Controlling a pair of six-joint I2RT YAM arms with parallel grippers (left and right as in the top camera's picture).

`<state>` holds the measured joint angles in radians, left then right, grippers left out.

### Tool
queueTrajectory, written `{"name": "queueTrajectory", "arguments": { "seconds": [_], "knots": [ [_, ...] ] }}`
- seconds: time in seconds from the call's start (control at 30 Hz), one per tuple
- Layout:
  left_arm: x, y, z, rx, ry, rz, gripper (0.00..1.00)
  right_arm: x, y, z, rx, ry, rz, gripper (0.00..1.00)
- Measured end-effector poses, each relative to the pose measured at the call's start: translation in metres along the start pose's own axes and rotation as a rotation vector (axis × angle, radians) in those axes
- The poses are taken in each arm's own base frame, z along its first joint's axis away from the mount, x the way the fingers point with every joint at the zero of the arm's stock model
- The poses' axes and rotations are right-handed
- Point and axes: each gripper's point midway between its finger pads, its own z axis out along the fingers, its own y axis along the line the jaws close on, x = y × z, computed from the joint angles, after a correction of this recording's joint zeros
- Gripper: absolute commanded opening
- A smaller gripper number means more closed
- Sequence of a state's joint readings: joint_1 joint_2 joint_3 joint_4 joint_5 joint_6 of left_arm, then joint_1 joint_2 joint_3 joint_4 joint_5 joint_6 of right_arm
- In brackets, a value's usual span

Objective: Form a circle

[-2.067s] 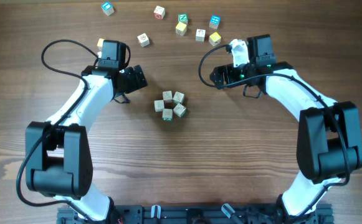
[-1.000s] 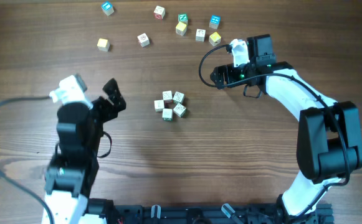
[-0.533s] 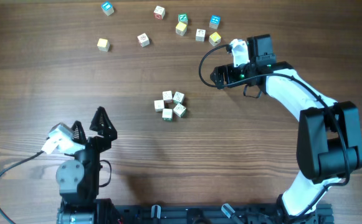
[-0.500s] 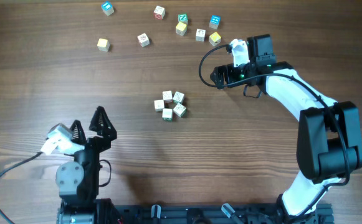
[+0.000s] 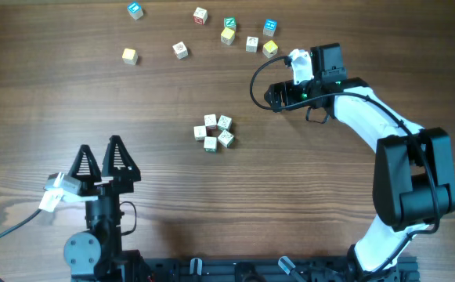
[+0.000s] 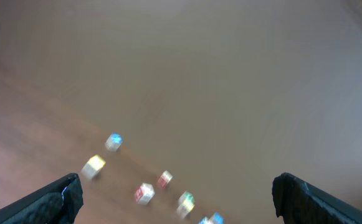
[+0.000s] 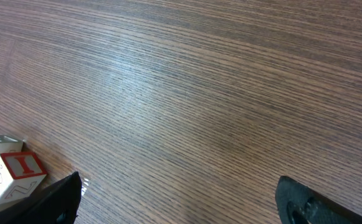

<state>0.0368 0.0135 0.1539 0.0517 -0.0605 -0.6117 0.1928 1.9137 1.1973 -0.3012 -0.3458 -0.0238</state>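
Brown wooden worktop (image 5: 329,204) carries the ring of tiny pale wooden cubes (image 5: 214,131); your left hand (image 5: 100,160) and right hand (image 5: 269,95) gape empty, but a low right sweep could scatter it.

Loose cubes (image 5: 180,50) scattered far side, wood tbl (image 5: 235,211); some yellow, blue-faced.

Bright, even light from above with soft shadows; the left wrist view is heavily blurred, the right wrist's desk (image 7: 230,93) grain sharp.
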Motion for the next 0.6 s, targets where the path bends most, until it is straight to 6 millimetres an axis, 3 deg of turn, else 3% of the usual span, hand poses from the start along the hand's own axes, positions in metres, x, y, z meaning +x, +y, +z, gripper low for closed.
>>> {"name": "queueTrajectory", "arguments": {
  "seconds": [0.1, 0.17, 0.43, 0.6],
  "knots": [
    [-0.011, -0.01, 0.0, 0.059, -0.062, -0.006, 1.0, 0.0, 0.0, 0.0, 0.0, 0.0, 0.0, 1.0],
    [-0.006, -0.006, 0.001, 0.078, -0.085, -0.01, 1.0, 0.0, 0.0, 0.0, 0.0, 0.0, 0.0, 1.0],
    [0.078, 0.062, -0.004, -0.16, 0.202, -0.01, 1.0, 0.0, 0.0, 0.0, 0.0, 0.0, 0.0, 1.0],
    [0.079, 0.062, -0.004, -0.15, 0.217, 0.08, 1.0, 0.0, 0.0, 0.0, 0.0, 0.0, 0.0, 0.99]
  ]
}}
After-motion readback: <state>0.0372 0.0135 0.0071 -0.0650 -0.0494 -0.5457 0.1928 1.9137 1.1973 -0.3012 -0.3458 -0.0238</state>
